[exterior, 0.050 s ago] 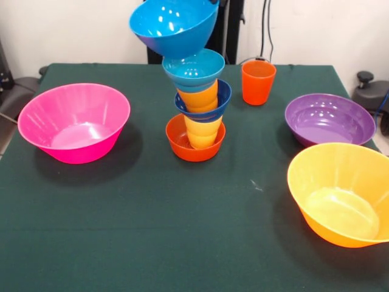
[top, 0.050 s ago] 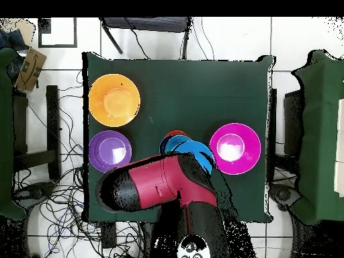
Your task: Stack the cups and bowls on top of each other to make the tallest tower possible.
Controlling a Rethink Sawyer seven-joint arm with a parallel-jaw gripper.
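Five pieces stacked, sixth arriving
Medium blue bowl hangs tilted over the tower; whether the claw grips it, I cannot tell.

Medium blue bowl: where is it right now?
In the front view the medium blue bowl is tilted at the top of the tower, just above the cyan bowl, left of the red-orange cup.

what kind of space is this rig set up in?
Most likely a robotics lab or test cell. A table covered in dark green cloth holds staged plastic bowls, loose cables sprawl over the tiled floor around it, and a red and black robot arm reaches over the table.
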